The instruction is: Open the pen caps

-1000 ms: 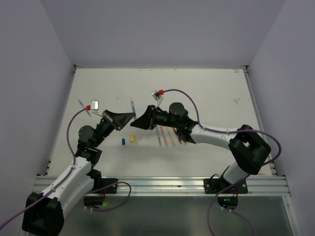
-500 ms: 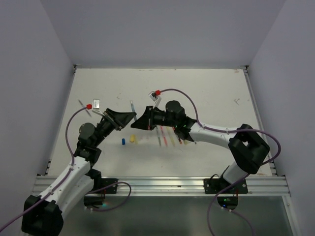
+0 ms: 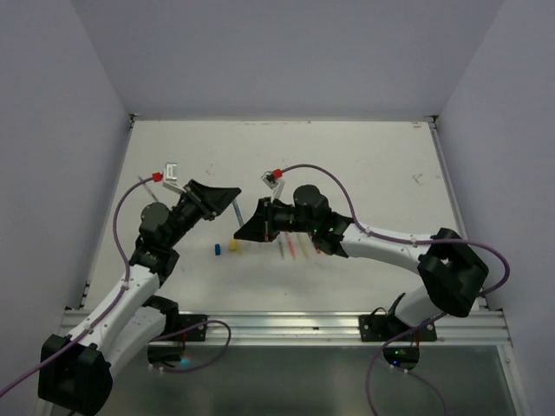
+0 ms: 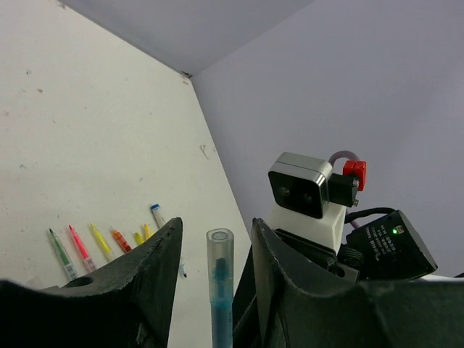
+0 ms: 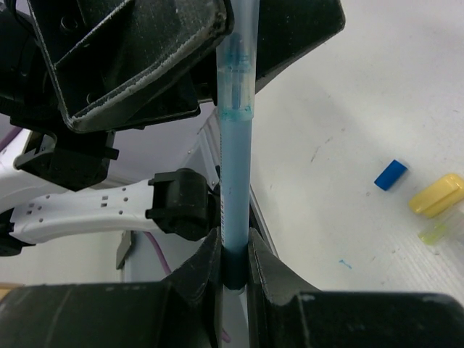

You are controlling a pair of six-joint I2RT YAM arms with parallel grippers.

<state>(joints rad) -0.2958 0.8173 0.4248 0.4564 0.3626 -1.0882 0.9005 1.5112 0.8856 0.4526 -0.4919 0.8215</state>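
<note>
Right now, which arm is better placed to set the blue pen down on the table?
Right. The right gripper is shut on the blue pen; the left gripper stands open around its clear end, gripping nothing.

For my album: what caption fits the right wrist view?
Right pincer clamps a light-blue pen, left pincer open around it; blue cap, yellow cap lying loose.

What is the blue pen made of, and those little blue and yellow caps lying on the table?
The blue pen looks like see-through plastic: a darker core shows inside its smooth, slightly shiny tube. The blue cap and the yellow cap look like solid plastic, smooth and evenly coloured, and probably hard.
</note>
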